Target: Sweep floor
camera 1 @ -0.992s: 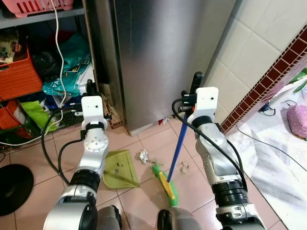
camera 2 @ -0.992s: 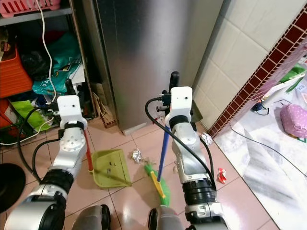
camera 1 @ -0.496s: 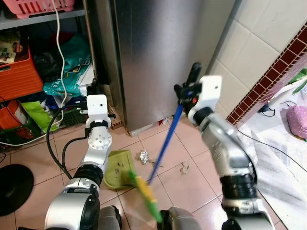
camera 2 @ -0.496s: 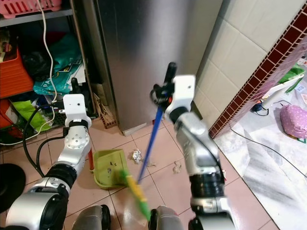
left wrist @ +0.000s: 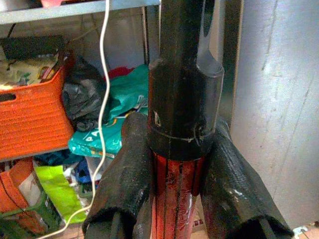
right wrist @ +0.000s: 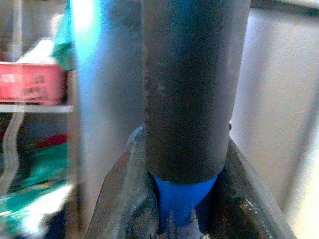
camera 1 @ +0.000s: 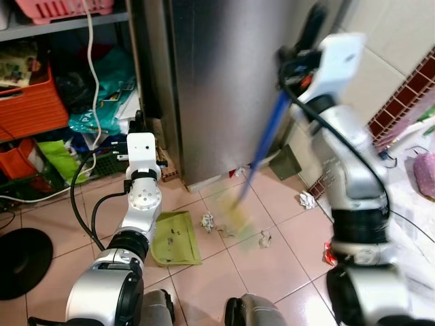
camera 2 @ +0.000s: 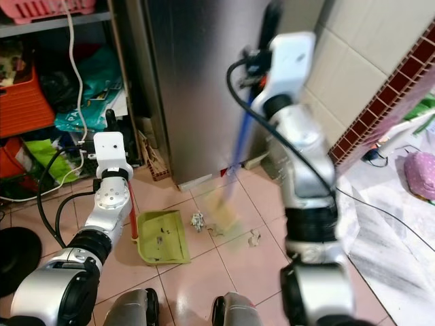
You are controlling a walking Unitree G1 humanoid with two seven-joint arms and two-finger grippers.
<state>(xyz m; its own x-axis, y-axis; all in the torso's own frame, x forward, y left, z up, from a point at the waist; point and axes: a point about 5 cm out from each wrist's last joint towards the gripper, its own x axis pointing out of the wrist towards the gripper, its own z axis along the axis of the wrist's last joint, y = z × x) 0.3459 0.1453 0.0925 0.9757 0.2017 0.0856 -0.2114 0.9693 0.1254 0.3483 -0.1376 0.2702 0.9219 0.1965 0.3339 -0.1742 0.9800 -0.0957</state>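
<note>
We see our right gripper (right wrist: 185, 199) raised in front of the steel cabinet (camera 1: 217, 81), its fingers (right wrist: 127, 199) clamped on the blue broom (camera 1: 268, 136). The broom's head is a blur above the tiled floor (camera 1: 272, 265), clear of the scraps of litter (camera 1: 207, 221) near the cabinet's lower edge. Our left gripper (left wrist: 182, 199) is closed around the red handle (left wrist: 175, 194) of the green dustpan (camera 1: 174, 238), which lies flat on the floor just beside the litter.
</note>
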